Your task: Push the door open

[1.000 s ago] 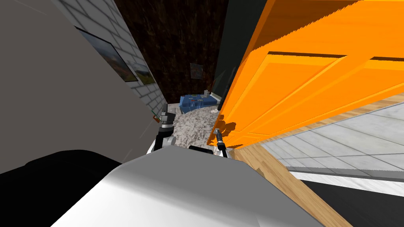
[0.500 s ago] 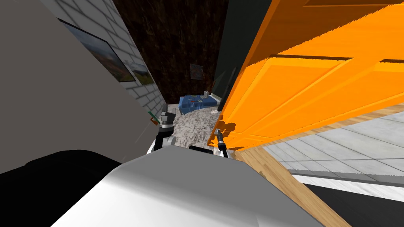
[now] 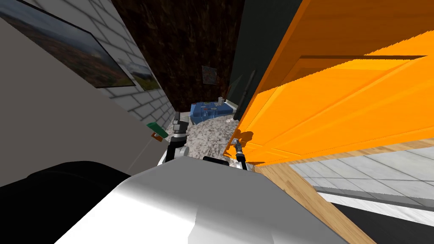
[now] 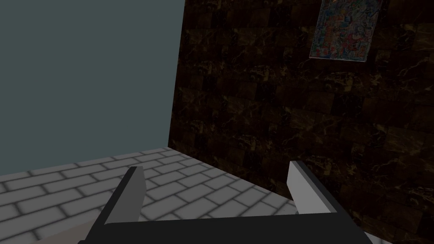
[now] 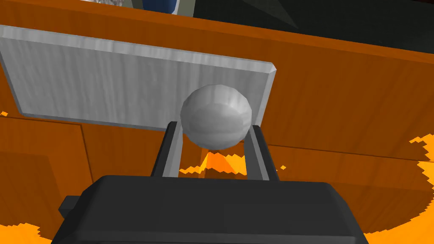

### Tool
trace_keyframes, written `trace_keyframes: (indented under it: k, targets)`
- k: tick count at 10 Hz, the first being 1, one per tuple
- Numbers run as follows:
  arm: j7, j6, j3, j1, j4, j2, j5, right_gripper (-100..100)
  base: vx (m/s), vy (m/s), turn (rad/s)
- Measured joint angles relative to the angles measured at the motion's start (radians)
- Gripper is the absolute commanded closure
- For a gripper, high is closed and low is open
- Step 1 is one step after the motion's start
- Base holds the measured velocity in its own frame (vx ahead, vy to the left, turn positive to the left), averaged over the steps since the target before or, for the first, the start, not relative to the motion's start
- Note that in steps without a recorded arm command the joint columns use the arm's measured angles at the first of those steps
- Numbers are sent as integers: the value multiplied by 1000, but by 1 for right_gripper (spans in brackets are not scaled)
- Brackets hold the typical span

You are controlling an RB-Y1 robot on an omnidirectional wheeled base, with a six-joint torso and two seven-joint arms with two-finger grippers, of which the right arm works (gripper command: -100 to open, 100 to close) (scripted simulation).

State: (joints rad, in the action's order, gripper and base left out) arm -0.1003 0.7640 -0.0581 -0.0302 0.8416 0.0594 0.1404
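The orange panelled door (image 3: pixel 339 97) stands swung partly open on my right, its free edge near my right hand. In the right wrist view a round grey knob (image 5: pixel 216 116) sits on a grey plate (image 5: pixel 106 93) fixed to the door (image 5: pixel 339 97). My right gripper (image 5: pixel 214 127) is shut on the knob, one finger against each side. The head view has this gripper (image 3: pixel 235 143) at the door's lower edge. My left gripper (image 3: pixel 180 125) hangs open and holds nothing, left of the doorway gap, and its fingers (image 4: pixel 135 186) stand wide apart.
A plain grey wall (image 3: pixel 63 127) runs close on my left, then a white brick wall (image 3: pixel 144 106) with framed pictures (image 3: pixel 72 51). A speckled grey floor (image 3: pixel 207 135) leads to a blue object (image 3: pixel 210 111). A wooden strip (image 3: pixel 296 190) and pale tiles (image 3: pixel 381 173) lie on the right.
I have moved forward into the gap: the pictures on the left wall have grown and slid outward. The door has swung further, and my right gripper stays at its edge.
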Motion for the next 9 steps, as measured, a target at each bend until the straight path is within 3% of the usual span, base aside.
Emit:
trace_keyframes:
  k: [1,6,7,9]
  targets:
    - [3,-11,-16,-8,19,7,-8,-100,-38,121,-89]
    - [-9,-19,-19,-19,36,-4,-20,-100,-218,77,-51]
    - [-11,-21,-21,-22,39,-14,-23,-100,-103,36,-17]
    - [-11,-20,-22,-27,42,-9,-24,-100,147,15,26]
